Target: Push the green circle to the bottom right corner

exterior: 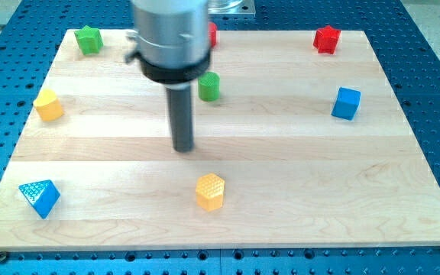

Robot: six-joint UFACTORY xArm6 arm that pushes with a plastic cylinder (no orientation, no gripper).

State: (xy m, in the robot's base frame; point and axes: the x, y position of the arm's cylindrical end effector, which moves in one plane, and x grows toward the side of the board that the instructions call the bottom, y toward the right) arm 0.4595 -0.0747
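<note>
1. Camera view: my tip [183, 148] is a plain dark rod end with no jaws to spread or pinch; it rests on the wooden board [281, 191] and touches no block.
2. The green circle [209, 86] sits above my tip and slightly to the view's right, near it but apart, partly tucked against the arm's grey housing [168, 34].
3. The yellow hexagon block [210, 191] lies below my tip, a little to the view's right, clearly apart.
4. From the green circle, the blue cube [346, 103] is far toward the view's right, and the red star-like block [326, 39] is up toward the top right corner.
5. A red block [212, 33] peeks out just above the green circle; its shape is hidden by the housing.
6. Left of the green circle: the green star [89, 40] near the top left, the yellow block [49, 105] at the left edge, the blue triangle [40, 196] at the bottom left.
</note>
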